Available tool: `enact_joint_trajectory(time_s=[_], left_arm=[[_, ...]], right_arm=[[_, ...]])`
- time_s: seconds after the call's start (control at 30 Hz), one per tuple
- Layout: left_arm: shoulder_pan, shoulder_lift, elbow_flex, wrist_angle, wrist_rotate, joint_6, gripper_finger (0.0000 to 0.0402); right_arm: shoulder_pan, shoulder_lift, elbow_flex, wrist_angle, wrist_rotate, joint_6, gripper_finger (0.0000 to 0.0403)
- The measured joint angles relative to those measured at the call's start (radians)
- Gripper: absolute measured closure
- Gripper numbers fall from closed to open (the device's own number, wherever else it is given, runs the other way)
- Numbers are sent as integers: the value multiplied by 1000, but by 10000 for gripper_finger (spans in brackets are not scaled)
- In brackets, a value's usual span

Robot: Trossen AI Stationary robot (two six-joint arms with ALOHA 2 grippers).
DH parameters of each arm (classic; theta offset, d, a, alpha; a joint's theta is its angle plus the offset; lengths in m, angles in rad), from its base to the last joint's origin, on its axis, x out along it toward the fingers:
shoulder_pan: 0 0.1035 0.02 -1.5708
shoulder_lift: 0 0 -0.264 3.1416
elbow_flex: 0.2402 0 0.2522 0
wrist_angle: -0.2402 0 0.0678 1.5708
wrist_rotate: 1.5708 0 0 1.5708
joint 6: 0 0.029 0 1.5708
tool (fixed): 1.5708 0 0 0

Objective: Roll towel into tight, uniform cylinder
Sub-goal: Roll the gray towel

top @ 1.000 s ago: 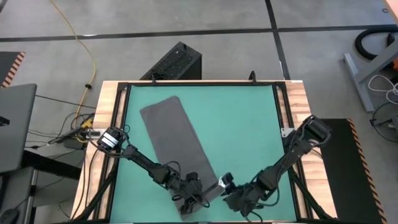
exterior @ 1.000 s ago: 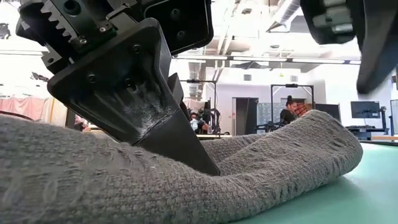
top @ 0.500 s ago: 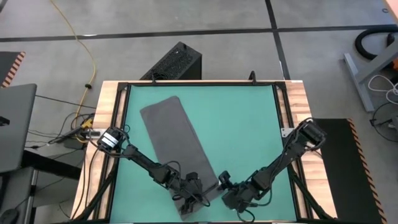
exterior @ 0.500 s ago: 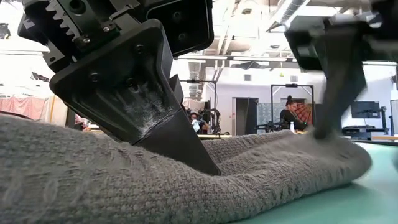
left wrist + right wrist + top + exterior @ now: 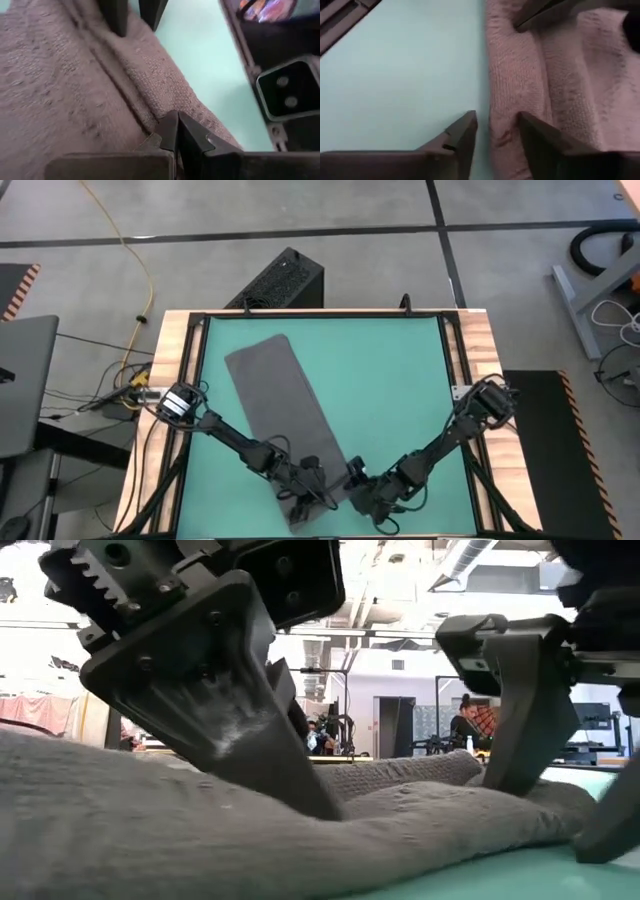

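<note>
Left gripper (image 5: 300,502), a dark two-finger pincer, is clenched on the near folded end of the plain dark grey soft cloth towel (image 5: 280,402) at lower centre of the high view; its own wrist view shows the finger tips (image 5: 176,131) pressed together into a crease of the cloth. Right gripper (image 5: 358,483), lower centre-right of the high view, stands with fingers parted at the towel's right edge; its wrist view shows one finger (image 5: 461,131) over the green mat and the other (image 5: 536,131) against the raised roll, nothing grasped. From above, the towel lies as a long flat strip running from upper left toward lower centre of the green table mat (image 5: 390,390); only the low view shows the thick bulged fold (image 5: 420,815) between the two grippers. Beyond the table, the low view takes in a room with a person (image 5: 464,722) standing at centre right. A black ribbed box (image 5: 282,280) and yellow cable (image 5: 140,260) lie on the floor at upper left.
</note>
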Motion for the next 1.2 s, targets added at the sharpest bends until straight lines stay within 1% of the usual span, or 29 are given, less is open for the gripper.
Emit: enact_joint_trajectory(time_s=[0.07,0.2,0.23,0.3,0.37,0.5,0.57,0.63,0.7,0.77,0.9,1.0,1.1,1.2], left_arm=[[0,-28,0,-6,1,26,401],[3,-70,0,-11,7,65,401],[3,-80,0,-2,6,75,401],[3,-93,1,10,-8,91,402],[3,-93,2,30,-12,94,401],[3,-91,3,70,-14,119,401],[3,-91,3,76,-14,121,401],[3,-90,3,100,-14,121,401],[-2,-90,3,125,-16,121,401],[-12,-90,4,136,-40,122,401],[-30,-89,4,157,-79,129,401],[-31,-89,4,175,-103,135,401],[-27,-59,8,190,-123,123,401],[-21,1,7,213,-112,97,401]], right_arm=[[-9,1,0,0,-9,18,271],[-24,-1,0,-13,-27,71,372],[-27,-3,0,-16,-41,90,382],[-33,-15,-1,-21,-80,148,381],[-45,-39,-2,-30,-162,227,375],[-89,-113,-7,-68,-429,398,380],[-109,-147,-11,-102,-554,450,382],[-127,-170,-12,-112,-640,478,382],[-146,-184,-10,-120,-674,493,378],[-170,-181,-8,-126,-676,504,378],[-219,-145,-9,-132,-681,526,382],[-250,-118,-6,-127,-725,541,382],[-265,-103,-5,-128,-775,541,380],[-269,-103,-5,-136,-773,540,380]])
